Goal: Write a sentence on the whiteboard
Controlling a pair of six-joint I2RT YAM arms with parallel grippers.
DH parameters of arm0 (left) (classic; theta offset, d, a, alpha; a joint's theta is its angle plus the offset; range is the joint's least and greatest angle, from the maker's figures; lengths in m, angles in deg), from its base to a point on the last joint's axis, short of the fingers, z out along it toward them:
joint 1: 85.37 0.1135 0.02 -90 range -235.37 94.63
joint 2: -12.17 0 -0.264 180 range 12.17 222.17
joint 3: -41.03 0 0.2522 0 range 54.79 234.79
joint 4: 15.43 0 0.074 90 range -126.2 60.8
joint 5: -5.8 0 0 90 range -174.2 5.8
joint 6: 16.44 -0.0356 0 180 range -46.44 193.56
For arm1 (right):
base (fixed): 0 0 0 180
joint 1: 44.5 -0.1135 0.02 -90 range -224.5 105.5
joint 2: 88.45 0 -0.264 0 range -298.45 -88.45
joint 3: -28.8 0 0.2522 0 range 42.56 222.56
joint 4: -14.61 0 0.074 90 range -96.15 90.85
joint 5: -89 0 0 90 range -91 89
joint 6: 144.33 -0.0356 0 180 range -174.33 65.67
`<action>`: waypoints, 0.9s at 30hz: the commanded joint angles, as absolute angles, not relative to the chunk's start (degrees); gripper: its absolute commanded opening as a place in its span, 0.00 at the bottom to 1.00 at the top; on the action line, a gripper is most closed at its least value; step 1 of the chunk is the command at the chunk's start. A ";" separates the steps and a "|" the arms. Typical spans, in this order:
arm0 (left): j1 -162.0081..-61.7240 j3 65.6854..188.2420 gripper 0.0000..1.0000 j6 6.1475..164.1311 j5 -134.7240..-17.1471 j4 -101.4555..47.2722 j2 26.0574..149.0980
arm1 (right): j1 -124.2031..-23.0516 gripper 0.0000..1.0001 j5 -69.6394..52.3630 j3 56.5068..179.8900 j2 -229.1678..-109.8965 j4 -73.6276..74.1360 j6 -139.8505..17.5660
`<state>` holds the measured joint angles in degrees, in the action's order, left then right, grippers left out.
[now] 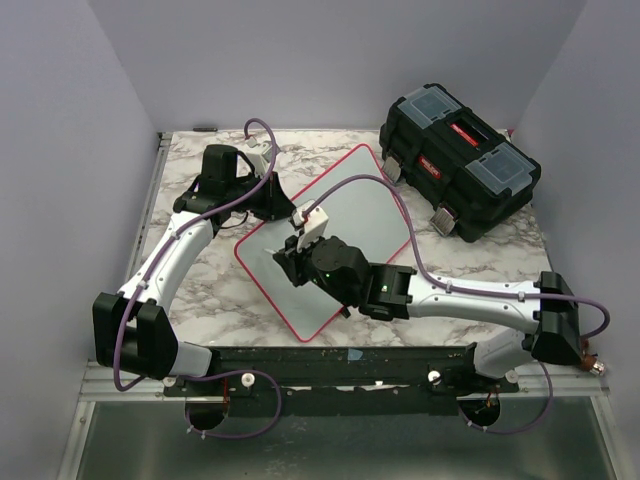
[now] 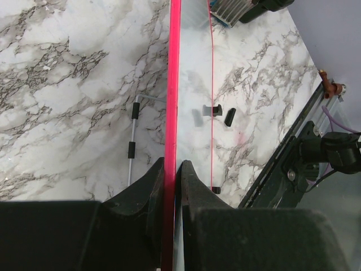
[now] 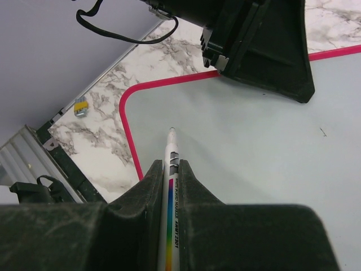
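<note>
The whiteboard [image 1: 365, 205], glossy white with a red-pink rim, is held tilted up off the marble table. No written sentence shows on it in any view. My left gripper [image 1: 281, 204] is at its far left edge. In the left wrist view the gripper [image 2: 172, 164] is shut on the red rim [image 2: 173, 84], seen edge-on. My right gripper [image 1: 291, 257] is over the board's near left part. In the right wrist view it [image 3: 171, 164] is shut on a white marker [image 3: 172, 148] with a rainbow stripe. The marker's tip is close above the bare board [image 3: 254, 147].
A black toolbox [image 1: 460, 170] stands at the back right, just off the board's far corner. A thin white rod with black sleeves [image 2: 133, 135] lies on the table left of the board's rim. Small black clips [image 2: 230, 117] show by the board. The table's front rail [image 2: 293, 152] is near.
</note>
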<state>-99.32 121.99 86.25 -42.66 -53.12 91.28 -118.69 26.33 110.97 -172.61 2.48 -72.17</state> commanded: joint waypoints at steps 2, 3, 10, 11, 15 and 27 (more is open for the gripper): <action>-100.92 121.49 0.00 81.39 -45.83 -58.28 91.00 | -119.03 0.01 24.71 114.48 -175.34 4.54 -70.87; -100.92 121.45 0.00 81.39 -45.92 -58.29 90.92 | -119.03 0.01 24.75 114.75 -175.69 4.57 -70.83; -101.01 121.39 0.00 81.29 -46.01 -58.38 90.79 | -118.97 0.01 25.42 115.69 -177.54 4.72 -70.45; -101.01 121.39 0.00 81.29 -46.13 -58.38 90.83 | -119.00 0.01 25.52 115.69 -177.73 4.69 -70.36; -101.10 121.48 0.00 81.21 -46.29 -58.43 90.82 | -119.01 0.01 25.72 115.52 -178.56 4.20 -70.46; -101.10 121.62 0.00 81.12 -46.58 -58.58 91.00 | -119.01 0.01 26.14 111.16 -176.29 2.11 -72.15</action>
